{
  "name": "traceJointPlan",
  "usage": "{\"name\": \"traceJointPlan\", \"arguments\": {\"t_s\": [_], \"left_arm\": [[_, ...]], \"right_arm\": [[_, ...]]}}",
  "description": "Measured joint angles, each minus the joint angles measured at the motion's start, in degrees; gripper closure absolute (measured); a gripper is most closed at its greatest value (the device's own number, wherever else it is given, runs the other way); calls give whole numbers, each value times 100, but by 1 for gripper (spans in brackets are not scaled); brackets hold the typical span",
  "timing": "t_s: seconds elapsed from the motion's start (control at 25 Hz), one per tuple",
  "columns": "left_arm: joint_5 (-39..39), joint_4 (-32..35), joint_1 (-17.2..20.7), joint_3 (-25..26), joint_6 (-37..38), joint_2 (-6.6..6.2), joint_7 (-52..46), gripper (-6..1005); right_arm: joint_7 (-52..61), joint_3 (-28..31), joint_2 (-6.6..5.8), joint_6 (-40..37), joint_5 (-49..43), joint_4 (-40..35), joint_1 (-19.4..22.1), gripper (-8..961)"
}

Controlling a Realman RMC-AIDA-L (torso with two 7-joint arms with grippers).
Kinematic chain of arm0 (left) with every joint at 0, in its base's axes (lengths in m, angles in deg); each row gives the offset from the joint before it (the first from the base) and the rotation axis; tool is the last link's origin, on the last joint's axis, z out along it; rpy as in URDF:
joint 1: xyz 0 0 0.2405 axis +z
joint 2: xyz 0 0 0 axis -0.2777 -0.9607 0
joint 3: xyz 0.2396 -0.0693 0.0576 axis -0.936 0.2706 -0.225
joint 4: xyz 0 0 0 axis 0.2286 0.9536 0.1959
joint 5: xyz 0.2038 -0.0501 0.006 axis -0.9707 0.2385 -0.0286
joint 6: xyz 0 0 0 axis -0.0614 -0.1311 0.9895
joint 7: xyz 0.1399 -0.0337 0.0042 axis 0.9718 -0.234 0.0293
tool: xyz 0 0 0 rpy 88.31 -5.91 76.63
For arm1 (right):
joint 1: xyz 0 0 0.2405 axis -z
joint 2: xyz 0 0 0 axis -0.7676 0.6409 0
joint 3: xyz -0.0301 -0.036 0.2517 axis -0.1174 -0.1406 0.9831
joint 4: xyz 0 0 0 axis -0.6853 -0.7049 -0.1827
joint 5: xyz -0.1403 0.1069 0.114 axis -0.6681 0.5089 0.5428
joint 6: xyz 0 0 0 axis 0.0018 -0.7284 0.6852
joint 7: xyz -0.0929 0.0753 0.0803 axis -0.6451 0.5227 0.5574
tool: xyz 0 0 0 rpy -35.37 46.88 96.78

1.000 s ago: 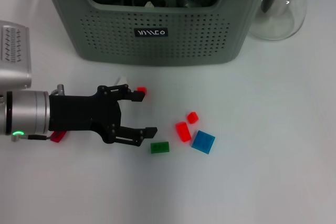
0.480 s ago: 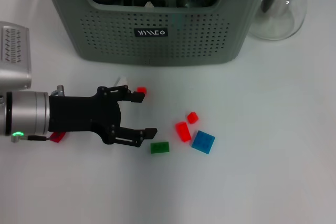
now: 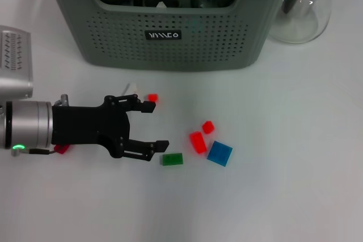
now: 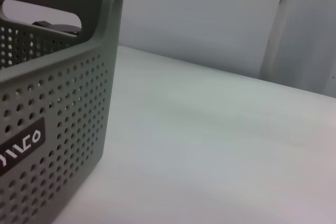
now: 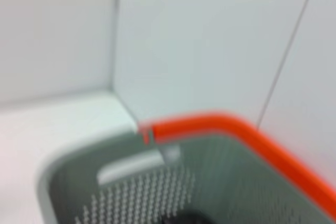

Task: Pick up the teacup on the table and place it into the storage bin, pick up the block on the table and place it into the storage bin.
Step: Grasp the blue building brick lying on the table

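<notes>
Reaching low: we have the left gripper [image 3: 153, 126] over the table [image 3: 283, 196], in front of the bin [image 3: 170, 32], fingers spread wide and holding nothing.
Arm pose: our left arm comes in from the left edge of the head view, roughly level, the black hand pointing to the robot's right; one fingertip sits just beside a small red block [image 3: 152, 98], the other just beside the green block [image 3: 172, 159].
Right gripper: we cannot find it in the head view; its wrist camera looks down on a bin corner with an orange rim, so its fingers are unknown to us.
Blocks: two red blocks [image 3: 198, 141] and a blue block [image 3: 219, 153] lie near each other right of the gripper; another red piece [image 3: 61, 148] peeks from under the left forearm.
Teacup: we see none on the table; dark and glass vessels already sit in the bin, and a glass pitcher [image 3: 303, 4] stands just beside it.
Risk, spread: with jaws this wide between two blocks, we judge that closing here could catch neither, or nudge both away.
Risk, sweep: the lower finger looks close to the green block; moving on could push it into the red ones.
Risk, hidden piece: the arm may drag the red piece beneath it.
</notes>
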Motion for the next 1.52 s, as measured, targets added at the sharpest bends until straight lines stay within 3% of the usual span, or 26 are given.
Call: {"name": "traceJointPlan", "arguments": {"t_s": [0.24,0.4,0.56,0.68,0.8,1.0,1.2,1.52], "left_arm": [[0,0,9,0,8,5,0,80],[1,0,8,0,16,5,0,80],[2,0,9,0,16,-1,0,80],[3,0,5,0,16,-4,0,80],[4,0,3,-1,20,-4,2,80],[4,0,1,0,25,-4,15,80],[4,0,5,0,31,-4,30,80],[3,-63,9,0,27,4,47,80]], "right_arm": [[-509,725,-166,-1889,1444,-1118,636,21],[-847,1165,-312,-3158,1935,-1200,938,22],[-1191,1252,-399,-4093,1837,-1183,1259,23],[-1289,1213,-378,-4552,1475,-1179,1438,23],[-1256,1136,-256,-4883,898,-1153,1486,23],[-753,433,47,-4892,-333,-1102,1408,22],[108,-919,43,-4222,-662,-858,1345,25],[811,-2360,72,-3184,-732,74,934,25]]}}
